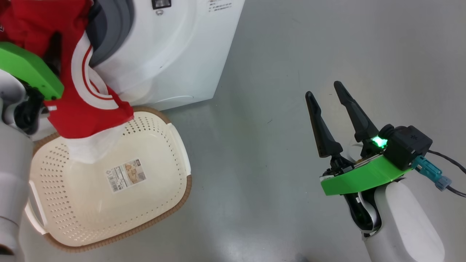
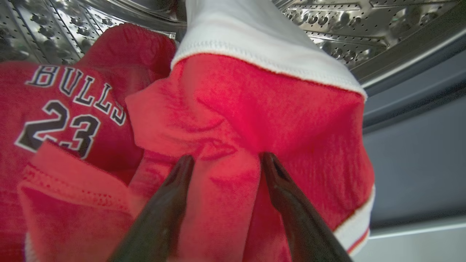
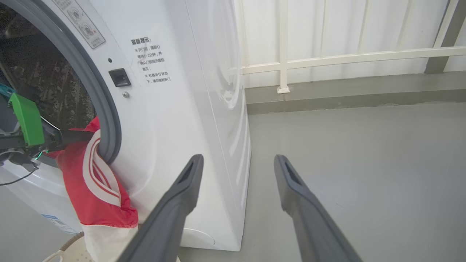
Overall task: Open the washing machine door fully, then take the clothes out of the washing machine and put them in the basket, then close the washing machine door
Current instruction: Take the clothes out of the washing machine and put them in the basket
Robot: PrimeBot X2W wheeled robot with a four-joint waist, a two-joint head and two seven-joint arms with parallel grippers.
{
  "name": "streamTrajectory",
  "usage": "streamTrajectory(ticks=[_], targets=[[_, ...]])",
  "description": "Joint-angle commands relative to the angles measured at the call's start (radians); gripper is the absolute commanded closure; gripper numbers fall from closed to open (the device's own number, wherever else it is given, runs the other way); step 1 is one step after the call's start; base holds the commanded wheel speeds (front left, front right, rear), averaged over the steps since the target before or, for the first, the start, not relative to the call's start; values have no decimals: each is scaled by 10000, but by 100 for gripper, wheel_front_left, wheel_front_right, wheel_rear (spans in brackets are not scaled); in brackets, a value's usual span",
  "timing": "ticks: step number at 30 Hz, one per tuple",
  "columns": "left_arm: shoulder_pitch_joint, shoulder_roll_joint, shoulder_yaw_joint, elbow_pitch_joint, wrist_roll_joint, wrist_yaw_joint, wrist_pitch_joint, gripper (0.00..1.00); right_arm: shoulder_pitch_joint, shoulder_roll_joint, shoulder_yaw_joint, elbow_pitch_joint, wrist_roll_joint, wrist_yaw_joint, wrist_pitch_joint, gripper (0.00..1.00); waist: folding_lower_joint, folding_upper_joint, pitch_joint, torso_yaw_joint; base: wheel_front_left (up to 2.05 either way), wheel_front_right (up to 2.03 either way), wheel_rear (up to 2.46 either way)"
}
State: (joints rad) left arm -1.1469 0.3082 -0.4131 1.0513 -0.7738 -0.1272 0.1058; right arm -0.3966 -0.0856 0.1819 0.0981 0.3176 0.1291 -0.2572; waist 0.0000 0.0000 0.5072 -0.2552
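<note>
Bare laundry corner: washing machine [image 3: 174,127], grey floor [image 3: 364,163], panelled wall [image 3: 327,29]

Washing machine [image 1: 174,54]: ahead on your left, directly behind the basket [image 1: 185,193].
Shorts [image 1: 91,109]: hanging out of the drum [image 2: 327,22], down over the basket.
Jersey [image 2: 62,105]: in the drum, beside the shorts.
Left gripper [image 2: 226,158]: at the drum mouth, astride a fold of the shorts.
Right gripper [image 1: 323,89]: well to your right, over the floor [image 1: 291,54].

One washing machine [image 1: 174,54] and one basket [image 1: 164,145] are being recorded at frame left. Two grippers are being counted: left gripper [image 2: 227,156], right gripper [image 1: 323,88]. Two red garments are being logged: jersey [image 2: 62,102], shorts [image 1: 83,109].
</note>
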Motion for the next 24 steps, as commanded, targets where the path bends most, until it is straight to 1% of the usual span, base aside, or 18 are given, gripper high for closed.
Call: streamTrajectory(ticks=[1,2,3,4,17,24], targets=[[-285,308,-8,-48,-90,-28,154,0,-129,106,197,-230,-21,16,-46,0,0,0,10,8,0,0,0],[-299,295,-90,-50,-127,-29,176,28,-138,114,198,-226,-21,16,-46,0,0,0,15,13,0,0,0],[-304,283,-162,-66,-182,-30,188,68,-147,120,195,-223,-20,16,-46,0,0,0,20,23,0,0,0],[-305,276,-236,-100,-240,-30,184,100,-154,125,191,-218,-20,16,-46,0,0,0,24,38,0,0,0],[-89,301,-1264,-871,-868,-33,-598,100,-203,48,206,-77,-34,16,-46,0,0,0,-246,382,0,0,0],[178,343,-1737,-1453,-1390,-34,-1264,100,-102,-69,178,-17,-23,16,-46,0,0,0,-516,720,0,0,0]])
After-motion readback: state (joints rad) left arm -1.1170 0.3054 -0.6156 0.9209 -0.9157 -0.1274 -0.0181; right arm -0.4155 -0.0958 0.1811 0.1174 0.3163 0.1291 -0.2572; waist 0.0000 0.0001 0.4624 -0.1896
